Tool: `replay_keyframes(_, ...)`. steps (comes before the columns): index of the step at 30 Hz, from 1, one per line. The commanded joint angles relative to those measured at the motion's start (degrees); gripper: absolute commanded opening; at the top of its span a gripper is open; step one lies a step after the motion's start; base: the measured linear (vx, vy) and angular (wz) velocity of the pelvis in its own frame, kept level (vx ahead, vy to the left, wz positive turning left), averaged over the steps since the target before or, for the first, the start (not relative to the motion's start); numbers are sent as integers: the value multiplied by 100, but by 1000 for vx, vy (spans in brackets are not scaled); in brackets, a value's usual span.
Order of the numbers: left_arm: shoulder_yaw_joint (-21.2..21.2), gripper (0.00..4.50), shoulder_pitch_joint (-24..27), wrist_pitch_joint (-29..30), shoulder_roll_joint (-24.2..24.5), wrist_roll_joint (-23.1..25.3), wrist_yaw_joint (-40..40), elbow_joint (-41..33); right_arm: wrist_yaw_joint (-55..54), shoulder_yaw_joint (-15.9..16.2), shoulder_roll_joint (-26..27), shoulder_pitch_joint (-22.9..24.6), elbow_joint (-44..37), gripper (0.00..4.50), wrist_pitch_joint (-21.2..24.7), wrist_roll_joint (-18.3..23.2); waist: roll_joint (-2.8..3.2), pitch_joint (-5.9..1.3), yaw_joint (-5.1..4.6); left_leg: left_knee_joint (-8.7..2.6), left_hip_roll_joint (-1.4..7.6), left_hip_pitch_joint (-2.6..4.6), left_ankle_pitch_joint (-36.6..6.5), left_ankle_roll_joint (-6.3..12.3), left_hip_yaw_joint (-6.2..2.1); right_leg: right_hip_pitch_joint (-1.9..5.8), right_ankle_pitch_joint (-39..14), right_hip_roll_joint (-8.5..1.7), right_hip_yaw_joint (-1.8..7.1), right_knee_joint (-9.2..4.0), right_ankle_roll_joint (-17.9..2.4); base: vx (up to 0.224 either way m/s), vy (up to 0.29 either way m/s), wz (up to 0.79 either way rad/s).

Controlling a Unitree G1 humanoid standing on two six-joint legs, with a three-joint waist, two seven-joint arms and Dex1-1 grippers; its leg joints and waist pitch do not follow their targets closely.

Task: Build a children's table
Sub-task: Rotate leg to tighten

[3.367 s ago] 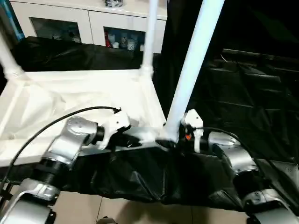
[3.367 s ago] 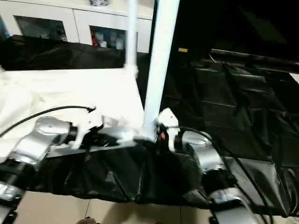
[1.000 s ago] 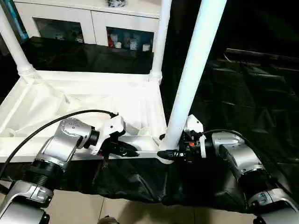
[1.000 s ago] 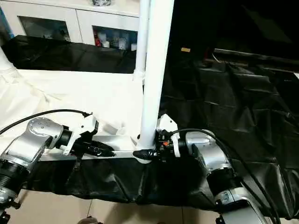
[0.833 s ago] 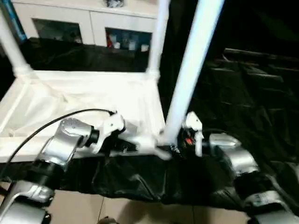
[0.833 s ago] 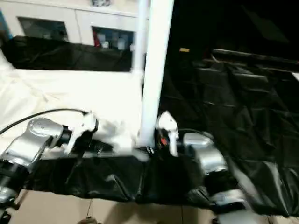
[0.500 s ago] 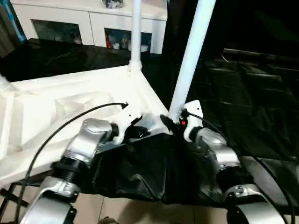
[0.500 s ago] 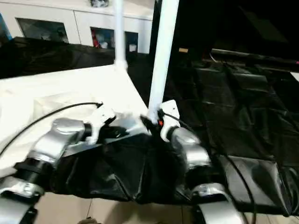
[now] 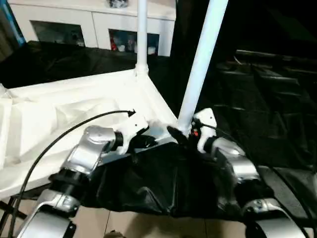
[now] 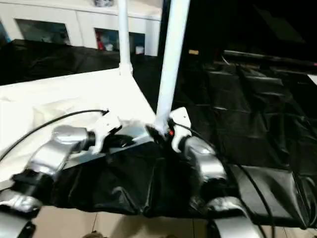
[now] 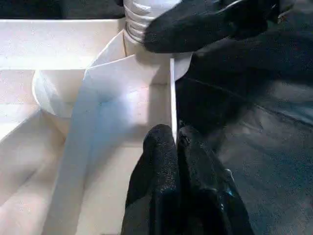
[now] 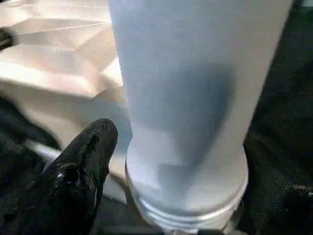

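Right claw [image 9: 174, 134] still spread beside leg [image 9: 200, 62]; left claw [image 11: 175, 142] pinches table rim [image 11: 172, 93].

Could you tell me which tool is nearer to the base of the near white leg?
Right. The right tool sits against the near leg at its socket; the left tool is shut on the tabletop's rim, farther along.

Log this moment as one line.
left hand: shut on tabletop rim | right hand: at near leg base | far leg: upright
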Motion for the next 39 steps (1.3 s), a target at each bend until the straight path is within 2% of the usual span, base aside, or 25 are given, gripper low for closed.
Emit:
replay_keyframes(1,-296,0,-32,-255,-65,-236,-387,-252,940,803,55,21,-331,380,-107,-39,65,-373,0,-369,240,-46,-531,345,-62,358,-646,-564,355,-439,-1069,0,0,0)
replay_keyframes(8,-337,0,93,-423,457,-453,-1303,-424,2449,1163,-579,260,-946,380,152,157,57,-350,36,-375,266,-24,-689,371,-54,332,-901,-564,355,-452,-1099,0,0,0)
replay_keyframes(10,-343,0,119,-450,538,-478,-1439,-458,2719,1218,-674,277,-1047,358,253,191,52,-349,36,-375,272,-37,-715,358,-53,333,-1039,-568,350,-462,-1069,0,0,0)
replay_keyframes(15,-330,0,104,-500,616,-486,-1539,-417,2960,1344,-803,276,-1124,327,332,195,53,-361,56,-361,265,-38,-600,360,-46,330,-945,-575,351,-448,-1090,0,0,0)
replay_keyframes(19,-311,0,97,-481,623,-516,-1548,-396,2978,1348,-803,291,-1151,309,411,223,46,-366,60,-357,260,-39,-554,335,-46,329,-900,-568,344,-440,-1093,0,0,0)
replay_keyframes(21,-300,0,102,-465,611,-525,-1534,-384,2923,1324,-776,311,-1155,286,459,213,43,-367,59,-358,259,-45,-549,330,-48,334,-903,-569,343,-438,-1088,0,0,0)
replay_keyframes(23,-283,0,106,-415,572,-506,-1435,-358,2736,1286,-721,319,-1108,277,505,135,40,-366,57,-359,257,-44,-554,314,-49,333,-944,-573,343,-442,-1068,0,0,0)
replay_keyframes(24,-248,0,35,-259,446,-386,-1094,-237,2166,1165,-555,249,-911,275,592,-23,33,-360,43,-365,255,-46,-536,284,-49,323,-973,-566,346,-443,-1050,0,0,0)
replay_keyframes(26,-173,0,-80,-96,251,-339,-744,-93,1238,1000,-313,105,-521,272,548,-263,41,-335,14,-382,240,-36,-691,163,-57,308,-1321,-578,338,-486,-1001,0,0,0)
replay_keyframes(27,-173,0,-80,-96,251,-339,-744,-93,1238,1000,-313,105,-521,272,548,-263,40,-324,8,-391,232,-25,-779,116,-61,306,-1542,-583,336,-515,-950,0,0,0)
replay_keyframes(28,-147,0,-140,-37,152,-308,-561,-32,932,923,-220,54,-377,271,566,-284,36,-317,-5,-403,235,-12,-968,60,-74,310,-2046,-601,344,-561,-786,0,0,0)
replay_keyframes(31,-110,0,-373,235,-265,-153,173,182,-304,568,220,-191,182,270,733,-234,50,-334,-39,-415,250,24,-971,-28,-82,281,-1883,-589,350,-548,-833,0,0,0)
replay_keyframes(32,-97,0,-455,377,-471,-108,476,251,-768,501,414,-282,370,270,736,-259,42,-339,-52,-404,238,12,-940,-36,-72,285,-1778,-585,354,-534,-865,0,0,0)
replay_keyframes(35,-67,0,-542,559,-815,-59,951,323,-1467,463,754,-435,637,270,647,-350,73,-359,-47,-393,236,8,-881,-49,-72,294,-1534,-595,359,-513,-924,0,0,0)
replay_keyframes(36,-91,0,-532,578,-891,-38,1026,308,-1650,466,850,-483,702,270,574,-405,70,-360,-38,-391,225,-10,-822,-2,-67,315,-1409,-590,358,-512,-918,0,0,0)
replay_keyframes(37,-139,0,-497,573,-961,-11,1066,264,-1786,494,944,-538,771,305,451,-476,70,-368,-32,-388,227,-16,-766,23,-64,312,-1285,-589,359,-498,-919,0,0,0)
replay_keyframes(38,-139,0,-497,573,-961,-11,1066,264,-1786,494,944,-538,771,305,451,-476,64,-376,-30,-386,225,-23,-724,49,-63,322,-1195,-585,357,-487,-922,0,0,0)
replay_keyframes(39,-167,0,-452,552,-975,1,1047,225,-1782,503,977,-546,766,325,417,-495,63,-375,-30,-387,224,-28,-688,69,-62,321,-1116,-577,357,-479,-927,0,0,0)
